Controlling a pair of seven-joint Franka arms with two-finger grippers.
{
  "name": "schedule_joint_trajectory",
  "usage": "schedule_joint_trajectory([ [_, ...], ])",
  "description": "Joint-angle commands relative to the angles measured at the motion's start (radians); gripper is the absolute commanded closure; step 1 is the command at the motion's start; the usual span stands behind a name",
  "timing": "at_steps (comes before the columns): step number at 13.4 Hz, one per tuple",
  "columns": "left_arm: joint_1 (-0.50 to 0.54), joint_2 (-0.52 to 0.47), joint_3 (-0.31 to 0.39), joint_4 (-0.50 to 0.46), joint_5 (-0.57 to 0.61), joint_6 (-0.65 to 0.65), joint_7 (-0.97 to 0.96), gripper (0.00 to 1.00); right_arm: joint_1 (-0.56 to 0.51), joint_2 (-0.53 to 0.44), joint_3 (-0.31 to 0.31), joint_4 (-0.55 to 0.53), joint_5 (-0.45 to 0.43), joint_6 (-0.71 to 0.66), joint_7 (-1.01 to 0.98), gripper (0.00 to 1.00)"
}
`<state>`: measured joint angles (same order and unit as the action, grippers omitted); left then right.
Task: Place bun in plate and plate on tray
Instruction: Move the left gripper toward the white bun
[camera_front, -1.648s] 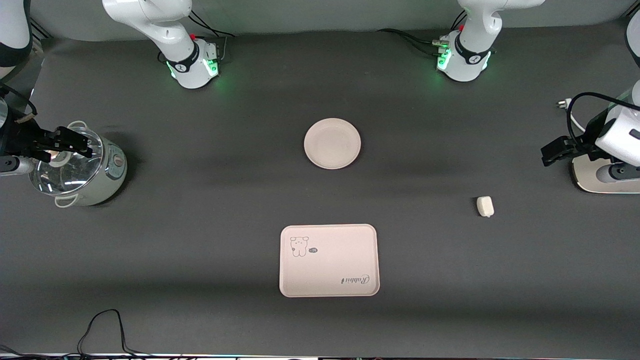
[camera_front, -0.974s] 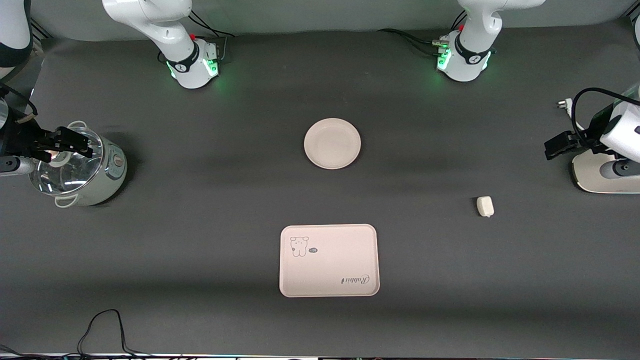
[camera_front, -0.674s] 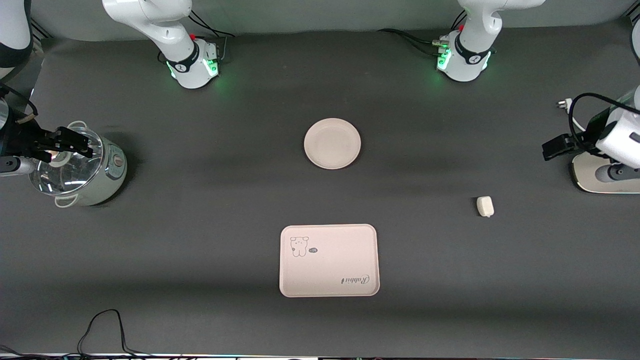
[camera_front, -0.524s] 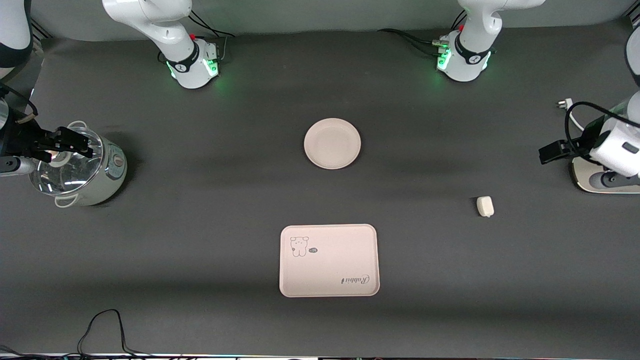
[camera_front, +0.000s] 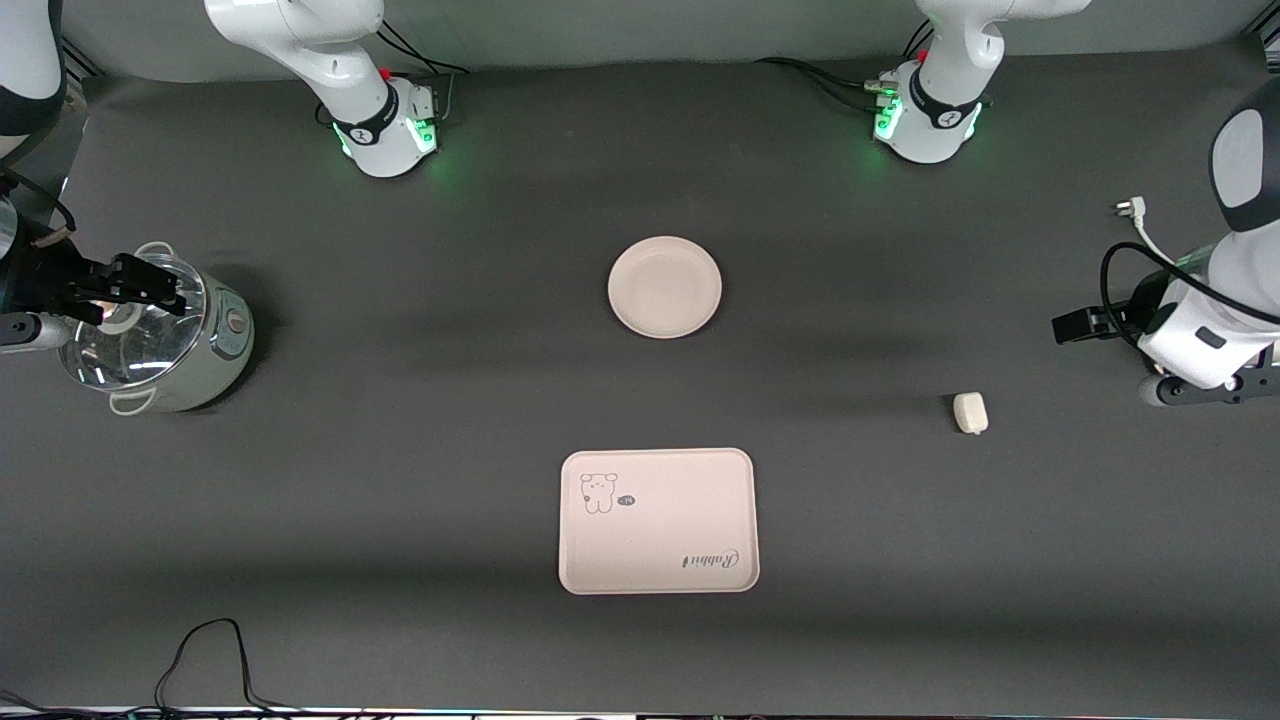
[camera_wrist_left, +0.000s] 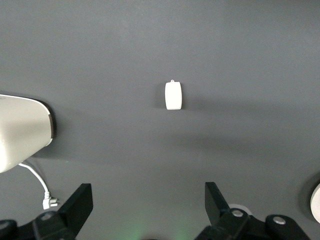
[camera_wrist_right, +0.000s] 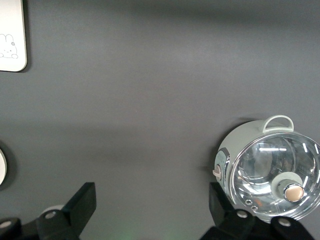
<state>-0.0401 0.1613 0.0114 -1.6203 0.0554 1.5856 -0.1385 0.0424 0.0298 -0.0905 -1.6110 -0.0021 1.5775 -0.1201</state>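
On the bench (camera_front: 400, 420), toward the left arm's end: the bun (camera_front: 970, 412) is seen as a small off-white lump, a rounded rectangle, smooth and plain, lying alone on the dark matte surface.
Bun and left end effector: the left end effector (camera_front: 1075, 326) is held in the air above the bench near the bun, with nothing touched; in the left wrist view the bun (camera_wrist_left: 173, 95) is framed between the 2 black fingers (camera_wrist_left: 76, 207), which are spread wide with nothing held.
Plate: the plate (camera_front: 664, 287) is round, cream-white and shallow, with a raised rim; it is set at mid-bench, farther from the front camera than the tray and well apart from the bun.
Tray: the tray (camera_front: 657, 521) is cream-white and rectangular with rounded corners; a small cartoon animal and script lettering are printed on it.
Right end effector: the right end effector (camera_front: 140, 282) is held over a pale pot (camera_front: 160, 335) with a glass lid at the right arm's end; its fingers (camera_wrist_right: 82, 205) are spread wide and nothing is gripped.
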Motion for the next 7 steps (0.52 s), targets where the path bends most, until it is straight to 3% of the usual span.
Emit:
schedule_joint_trajectory([
  [1,0.003,-0.013,0.008,-0.050,0.000,0.046,0.016,0.00,-0.001,-0.010,0.000,-0.013,-0.019,0.009,-0.023,0.00],
  [5,0.002,0.006,0.010,-0.114,0.000,0.114,0.011,0.00,-0.001,-0.010,0.000,-0.013,-0.019,0.009,-0.023,0.00],
  [7,0.003,0.027,0.010,-0.202,0.000,0.241,-0.001,0.00,-0.001,-0.010,0.000,-0.015,-0.019,0.009,-0.023,0.00],
])
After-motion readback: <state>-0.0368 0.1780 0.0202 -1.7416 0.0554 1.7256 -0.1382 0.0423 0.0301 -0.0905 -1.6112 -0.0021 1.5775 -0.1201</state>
